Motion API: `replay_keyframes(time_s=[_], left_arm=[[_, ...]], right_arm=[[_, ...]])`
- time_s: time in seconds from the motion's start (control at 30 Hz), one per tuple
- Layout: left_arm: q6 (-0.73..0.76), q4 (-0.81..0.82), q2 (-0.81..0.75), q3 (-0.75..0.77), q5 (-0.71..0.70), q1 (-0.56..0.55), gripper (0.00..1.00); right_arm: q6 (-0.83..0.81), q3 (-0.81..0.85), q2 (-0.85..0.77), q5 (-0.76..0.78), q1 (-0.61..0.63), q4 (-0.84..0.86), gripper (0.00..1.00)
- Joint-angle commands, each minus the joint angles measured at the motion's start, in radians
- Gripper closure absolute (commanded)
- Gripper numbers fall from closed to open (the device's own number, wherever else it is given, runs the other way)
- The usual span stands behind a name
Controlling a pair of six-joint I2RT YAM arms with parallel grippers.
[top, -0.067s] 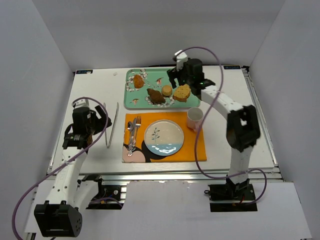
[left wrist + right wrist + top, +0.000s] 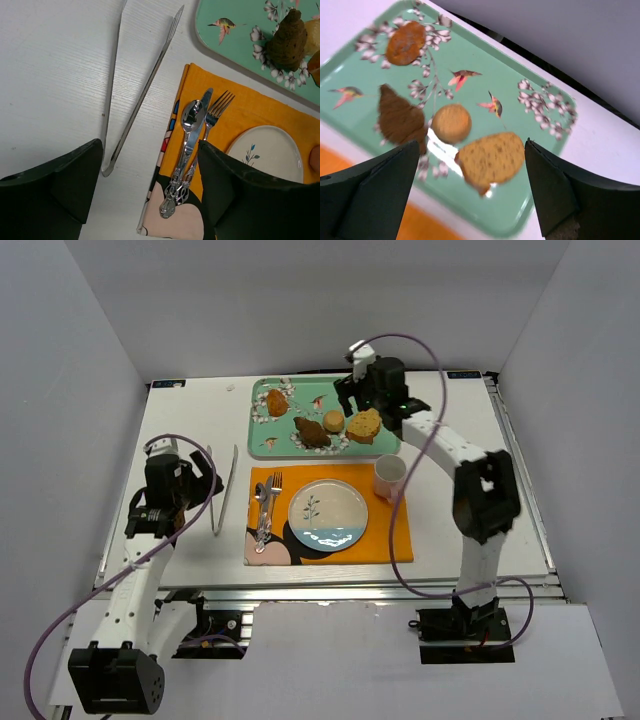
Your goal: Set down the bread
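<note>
Locate bread (image 2: 399,120) on tray (image 2: 540,150), just left of bun (image 2: 451,123); contact between them cannot be told. Well apart from plate (image 2: 345,502) on mat (image 2: 385,540).

Treat as light, soft under a crisp crust, likely to flake or dent, and not slippery. Grip across the narrow width at mid-length with light closing force. Avoid the tapered ends, which are likely to break off. Keep clear of bun and slice (image 2: 492,160) on approach.

Note right gripper (image 2: 470,145) spread wide, empty, above tray. Note left gripper (image 2: 149,150) likewise wide and empty, above table (image 2: 50,75) beside tongs (image 2: 145,90) and cutlery (image 2: 192,140).

Expect no brand, label or legible writing: only bird and flower print on tray.
</note>
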Motion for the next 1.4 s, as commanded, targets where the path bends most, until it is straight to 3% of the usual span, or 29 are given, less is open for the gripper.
replay_keyframes(time_s=[0.0,0.07,0.13,0.17,0.2,0.23,0.3,0.33,0.37,0.47,0.5,0.73,1.0,1.13,1.27,1.37], left_arm=[[0.026,0.061,0.029,-0.006,0.044,0.002,0.31],[0.032,0.066,0.072,0.003,0.081,0.002,0.63],[0.049,0.043,0.122,0.021,0.073,0.002,0.94],[0.062,0.029,0.154,0.034,0.068,0.002,1.0],[0.076,0.017,0.181,0.044,0.065,0.002,0.95],[0.089,0.008,0.196,0.051,0.063,0.002,0.83],[0.1,0.001,0.232,0.057,0.048,0.001,0.52],[0.118,-0.003,0.248,0.062,0.032,0.0,0.38],[0.141,-0.005,0.261,0.069,0.032,-0.001,0.28],[0.205,-0.008,0.305,0.084,0.03,-0.011,0.19],[0.235,-0.009,0.332,0.087,0.033,-0.017,0.18],[0.391,0.009,0.516,0.121,-0.009,-0.085,0.14],[0.416,0.077,0.679,0.156,-0.144,-0.08,0.15],[0.416,0.134,0.711,0.153,-0.074,-0.081,0.18],[0.413,0.168,0.804,0.159,0.016,-0.075,0.3],[0.389,0.178,0.858,0.155,0.101,-0.054,0.58]], right_arm=[[0.032,-0.235,-0.243,-0.265,-0.072,0.037,0.11],[-0.12,-0.345,-0.346,-0.629,-0.13,0.037,0.11],[-0.339,-0.462,-0.463,-0.896,-0.199,-0.02,0.27],[-0.388,-0.508,-0.489,-0.932,-0.204,-0.033,0.36],[-0.422,-0.538,-0.512,-0.951,-0.205,-0.083,0.53],[-0.456,-0.547,-0.528,-0.976,-0.206,-0.146,0.72],[-0.493,-0.548,-0.537,-0.998,-0.207,-0.234,0.85],[-0.505,-0.547,-0.54,-1.009,-0.207,-0.281,0.82],[-0.514,-0.547,-0.541,-1.02,-0.207,-0.32,0.71],[-0.495,-0.564,-0.558,-1.015,-0.207,-0.322,0.22],[-0.471,-0.575,-0.567,-1.007,-0.207,-0.297,0.19],[-0.396,-0.607,-0.596,-0.973,-0.207,-0.222,0.16],[-0.379,-0.631,-0.623,-0.951,-0.212,-0.203,0.15],[-0.378,-0.636,-0.628,-0.949,-0.223,-0.203,0.15],[-0.368,-0.636,-0.63,-0.947,-0.228,-0.196,0.15],[-0.367,-0.635,-0.639,-0.942,-0.238,-0.196,0.15]])
